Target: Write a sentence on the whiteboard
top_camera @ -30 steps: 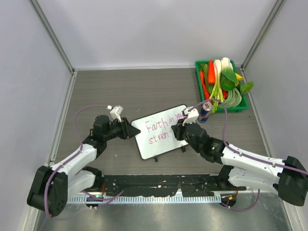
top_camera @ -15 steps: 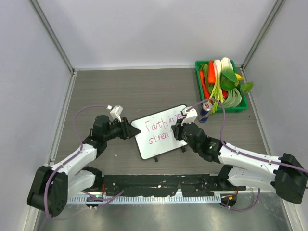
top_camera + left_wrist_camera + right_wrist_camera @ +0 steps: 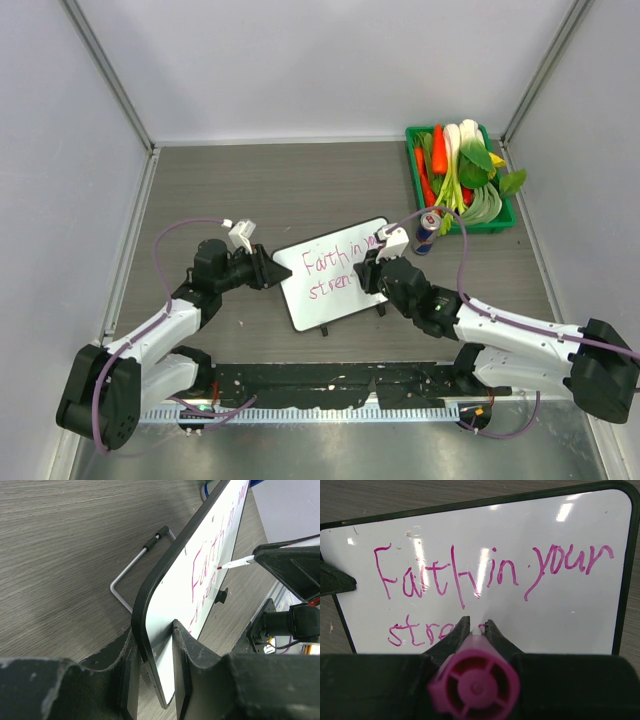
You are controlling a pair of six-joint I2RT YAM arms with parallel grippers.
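Note:
The whiteboard (image 3: 330, 272) stands tilted at mid-table, also shown in the left wrist view (image 3: 200, 575) and the right wrist view (image 3: 555, 610). The pink sentence (image 3: 490, 572) reads "Faith in your" with "stren" below. My left gripper (image 3: 272, 270) is shut on the board's left edge (image 3: 145, 625). My right gripper (image 3: 367, 270) is shut on a pink marker (image 3: 475, 682) whose tip (image 3: 222, 566) touches the board on the second line.
A green tray (image 3: 415, 180) of vegetables sits at the back right. A small can (image 3: 428, 232) stands just behind my right gripper. The board's wire stand (image 3: 131, 570) rests on the table behind it.
My right gripper with the marker has barely moved at the second line. The left arm and the board have not moved.

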